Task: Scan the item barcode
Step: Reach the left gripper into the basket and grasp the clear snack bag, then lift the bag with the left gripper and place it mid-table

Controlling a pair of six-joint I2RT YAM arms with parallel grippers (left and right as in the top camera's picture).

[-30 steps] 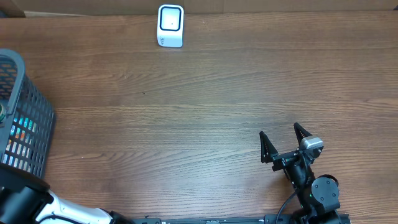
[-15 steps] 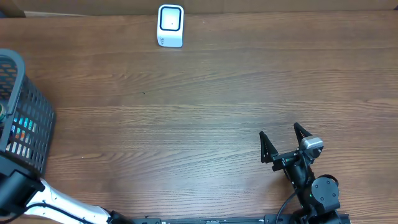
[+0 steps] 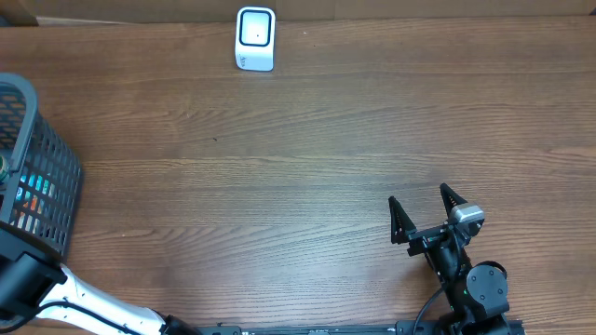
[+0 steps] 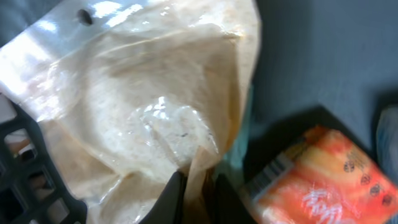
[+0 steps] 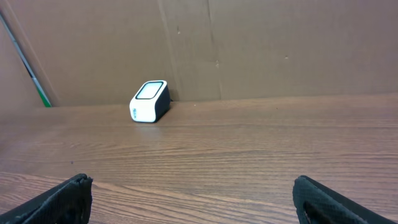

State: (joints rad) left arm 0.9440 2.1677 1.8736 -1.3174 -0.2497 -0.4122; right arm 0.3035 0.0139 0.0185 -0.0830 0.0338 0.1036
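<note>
Overhead: white box-shaped barcode scanner at far edge of brown wooden table. Grey slotted plastic basket cut off at left. Right gripper with jaws spread, holding nothing. Left gripper out of frame.

Left wrist: left gripper pinched onto crinkled clear plastic bag inside basket, pale contents unidentifiable. Blurred orange packet beside it, partly cropped.

Right wrist: scanner distant, against brown cardboard wall.
</note>
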